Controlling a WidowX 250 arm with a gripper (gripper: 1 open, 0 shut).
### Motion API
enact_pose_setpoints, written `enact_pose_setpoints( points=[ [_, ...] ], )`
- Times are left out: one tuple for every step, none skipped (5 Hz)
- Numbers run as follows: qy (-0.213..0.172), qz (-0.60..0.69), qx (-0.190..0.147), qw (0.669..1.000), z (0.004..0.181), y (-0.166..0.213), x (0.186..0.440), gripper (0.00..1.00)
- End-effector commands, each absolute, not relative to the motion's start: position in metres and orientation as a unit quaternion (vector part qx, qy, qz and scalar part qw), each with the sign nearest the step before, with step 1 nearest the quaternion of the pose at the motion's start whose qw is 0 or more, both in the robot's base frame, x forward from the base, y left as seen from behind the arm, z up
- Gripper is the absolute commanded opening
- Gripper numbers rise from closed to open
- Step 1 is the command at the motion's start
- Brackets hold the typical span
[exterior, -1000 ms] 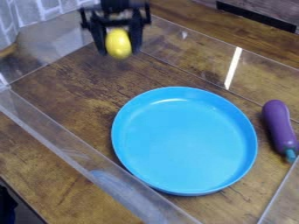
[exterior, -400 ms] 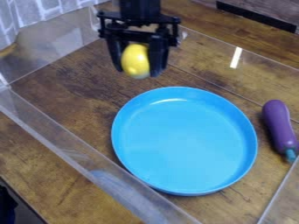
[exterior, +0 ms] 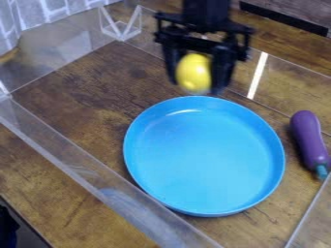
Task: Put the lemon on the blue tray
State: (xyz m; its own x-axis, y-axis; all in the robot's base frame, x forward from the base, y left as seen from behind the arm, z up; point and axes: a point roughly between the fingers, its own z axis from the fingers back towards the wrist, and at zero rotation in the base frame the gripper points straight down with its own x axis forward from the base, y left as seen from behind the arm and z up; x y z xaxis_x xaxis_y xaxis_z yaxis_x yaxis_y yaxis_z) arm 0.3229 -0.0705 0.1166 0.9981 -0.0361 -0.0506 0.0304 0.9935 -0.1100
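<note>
Grips small, smooth yellow oval lemon (exterior: 195, 71) in dark two-fingered gripper (exterior: 196, 81), open just to fruit's width. Hangs aloft, seemingly by far rim of round blue plastic tray (exterior: 204, 156); needs shifting nearer, over centre, before lowering.

Brown wood-grain table (exterior: 77, 92) is spanning the frame. Transparent panel (exterior: 97, 179) is running diagonally along the left side toward the bottom. Bright light is reflecting at the upper left; a pale glare streak is showing at the upper right.
</note>
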Motion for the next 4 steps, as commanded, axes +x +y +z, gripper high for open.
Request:
enact_pose_setpoints(
  points=[
    [0.006,-0.043,-0.052,0.998,0.128,-0.094,0.329,0.0],
    [0.021,-0.051,-0.047,0.997,0.117,-0.098,0.327,0.0],
    [0.036,-0.055,-0.042,0.997,0.102,-0.097,0.325,0.0],
    [0.05,-0.056,-0.037,0.996,0.086,-0.095,0.322,0.0]
  ],
)
